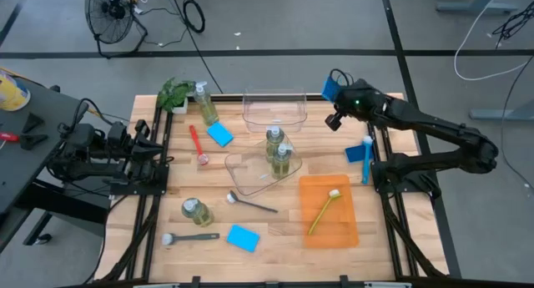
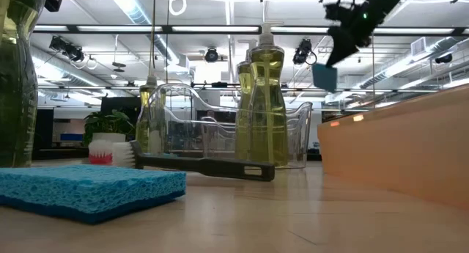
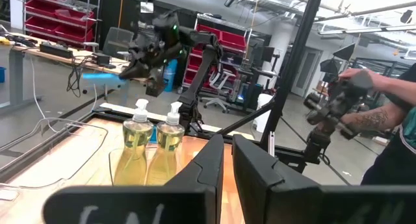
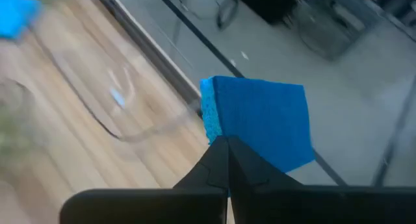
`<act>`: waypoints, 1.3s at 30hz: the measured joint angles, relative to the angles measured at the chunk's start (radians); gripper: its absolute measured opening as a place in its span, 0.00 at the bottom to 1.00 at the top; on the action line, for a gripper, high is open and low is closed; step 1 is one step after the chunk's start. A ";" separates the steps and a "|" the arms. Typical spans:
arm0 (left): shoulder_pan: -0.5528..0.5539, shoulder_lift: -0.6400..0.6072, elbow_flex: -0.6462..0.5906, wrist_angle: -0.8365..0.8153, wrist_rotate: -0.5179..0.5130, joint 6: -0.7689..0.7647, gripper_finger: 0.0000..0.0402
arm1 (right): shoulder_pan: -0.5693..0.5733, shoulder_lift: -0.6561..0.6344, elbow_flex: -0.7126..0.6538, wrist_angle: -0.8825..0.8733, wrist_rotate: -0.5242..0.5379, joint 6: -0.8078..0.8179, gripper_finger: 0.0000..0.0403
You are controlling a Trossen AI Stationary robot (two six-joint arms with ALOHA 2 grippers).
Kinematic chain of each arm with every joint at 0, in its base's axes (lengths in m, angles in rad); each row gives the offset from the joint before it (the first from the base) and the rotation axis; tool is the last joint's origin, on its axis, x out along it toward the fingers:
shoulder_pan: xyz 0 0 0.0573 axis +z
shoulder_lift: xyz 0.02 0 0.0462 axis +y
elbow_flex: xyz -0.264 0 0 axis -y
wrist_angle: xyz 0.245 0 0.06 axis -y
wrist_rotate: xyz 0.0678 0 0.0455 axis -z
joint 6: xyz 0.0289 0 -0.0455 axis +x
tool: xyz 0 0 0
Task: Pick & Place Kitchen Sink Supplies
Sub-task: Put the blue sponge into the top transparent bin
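Your right gripper (image 1: 334, 94) is clamped on a blue sponge (image 1: 329, 88), held high just beside the rear clear bin (image 1: 274, 110), presumably for dropping in; the left gripper (image 3: 227, 160), pinched nearly together, empty, waits well clear of it.

Bare wood between orange tray (image 1: 329, 229) and blue sponge (image 1: 243, 238)

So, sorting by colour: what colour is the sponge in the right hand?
Bright blue sponge, clearest in the right wrist view.
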 joint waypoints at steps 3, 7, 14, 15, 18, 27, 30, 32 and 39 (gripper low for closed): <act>0.000 0.000 0.000 0.000 0.000 0.000 0.09 | 0.020 0.000 0.047 0.024 -0.052 -0.039 0.00; 0.000 0.000 0.000 0.000 0.000 0.000 0.09 | 0.049 0.000 0.073 0.060 -0.149 -0.049 0.00; 0.000 0.000 0.000 0.000 0.000 0.000 0.09 | 0.132 0.000 0.074 0.069 -0.234 -0.049 0.00; 0.000 0.000 0.000 0.000 0.000 0.000 0.09 | 0.144 0.000 0.074 0.071 -0.234 -0.050 0.00; 0.000 0.000 0.000 0.000 0.000 0.000 0.09 | 0.176 0.000 0.074 0.078 -0.233 -0.050 0.00; 0.000 0.000 0.000 0.000 0.000 0.000 0.09 | 0.196 0.033 0.074 0.151 -0.234 -0.146 0.00; 0.000 0.000 0.000 -0.001 0.000 0.000 0.09 | 0.185 0.059 0.074 0.199 -0.289 -0.250 0.00; 0.000 0.000 0.000 0.000 0.000 0.000 0.09 | 0.172 0.076 0.074 0.218 -0.373 -0.309 0.00; 0.000 0.000 0.000 0.000 0.000 0.000 0.09 | 0.103 0.140 0.074 0.254 -0.592 -0.431 0.00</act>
